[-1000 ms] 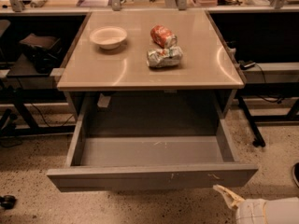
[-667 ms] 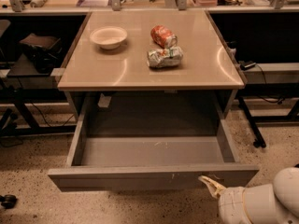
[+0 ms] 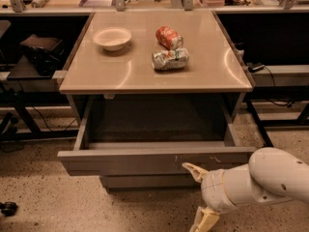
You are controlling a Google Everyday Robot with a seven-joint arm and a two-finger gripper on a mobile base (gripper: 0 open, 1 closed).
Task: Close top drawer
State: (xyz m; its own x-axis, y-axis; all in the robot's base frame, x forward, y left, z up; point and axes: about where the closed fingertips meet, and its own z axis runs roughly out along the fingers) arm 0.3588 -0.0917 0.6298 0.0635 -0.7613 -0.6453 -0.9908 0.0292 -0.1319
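Note:
The top drawer (image 3: pixel 145 161) is a wide grey metal drawer under the beige tabletop (image 3: pixel 96 76). It stands partly pulled out, its inside looks empty, and its flat front has pale scratches right of centre. My gripper (image 3: pixel 197 195) is low at the right, in front of the drawer front's lower right part. Its pale fingers are spread open and hold nothing. The upper fingertip (image 3: pixel 189 168) lies at the front's lower edge; I cannot tell whether it touches. The white arm (image 3: pixel 270 175) comes in from the right edge.
A white bowl (image 3: pixel 112 37), a red can (image 3: pixel 169 36) and a crushed can (image 3: pixel 170 59) lie on the tabletop. A lower grey drawer front (image 3: pixel 145 181) sits shut beneath. Dark benches with cables (image 3: pixel 275 103) flank the cabinet. A speckled floor (image 3: pixel 58 202) lies in front.
The drawer front now stands nearer the cabinet, with less of its inside showing. My gripper and arm have moved left and inward to the drawer front.

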